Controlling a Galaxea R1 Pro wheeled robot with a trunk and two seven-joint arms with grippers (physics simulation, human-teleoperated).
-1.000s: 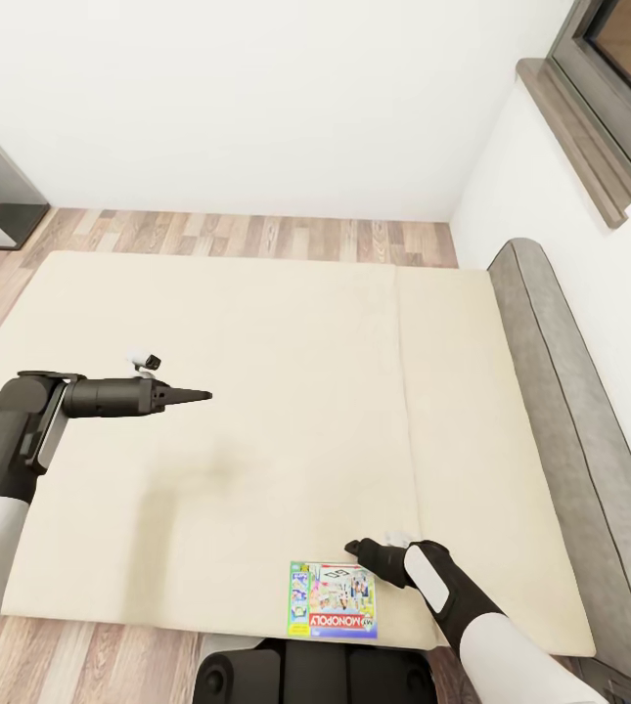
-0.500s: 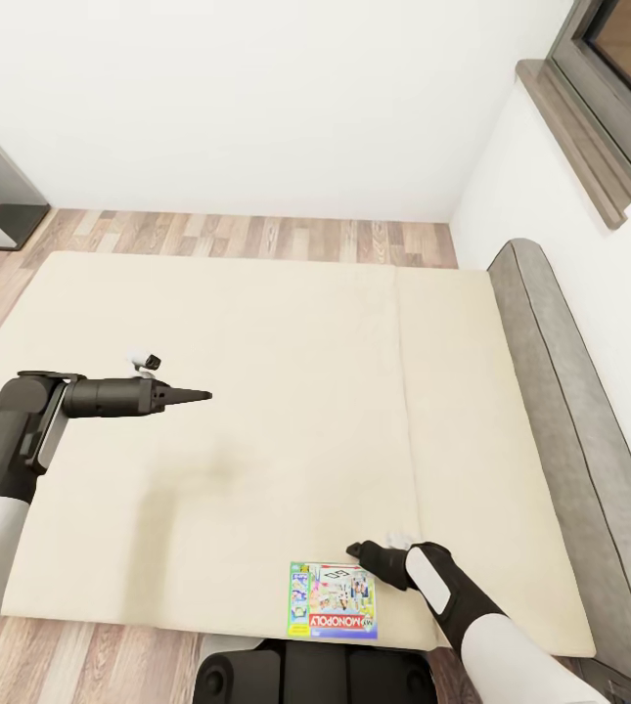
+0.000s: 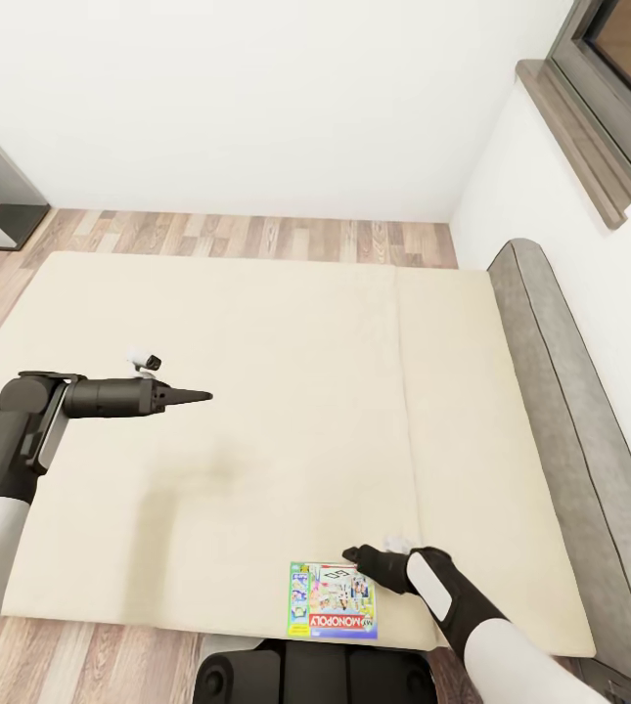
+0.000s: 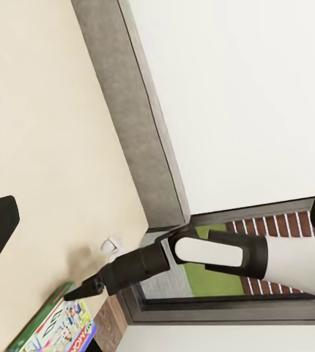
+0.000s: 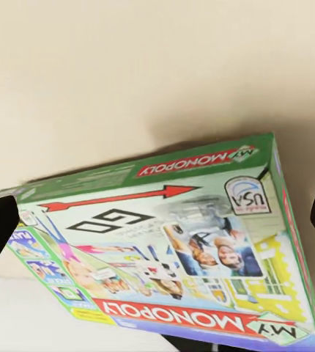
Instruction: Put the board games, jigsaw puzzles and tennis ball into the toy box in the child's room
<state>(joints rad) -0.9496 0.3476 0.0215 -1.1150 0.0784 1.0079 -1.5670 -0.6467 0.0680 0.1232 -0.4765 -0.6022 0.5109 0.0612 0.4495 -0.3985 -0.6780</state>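
Game box [image 3: 333, 599] lies flat at the near edge of the bed [image 3: 256, 391], overhanging it slightly, its long side running along that edge. The right gripper [image 3: 358, 557] is placed just beside its far right corner, jaws parted wide and empty, the box seen between them in the wrist view. The left gripper [image 3: 198, 395] hovers well apart, jaws wide open, holding nothing. The right arm is judged the nearer.
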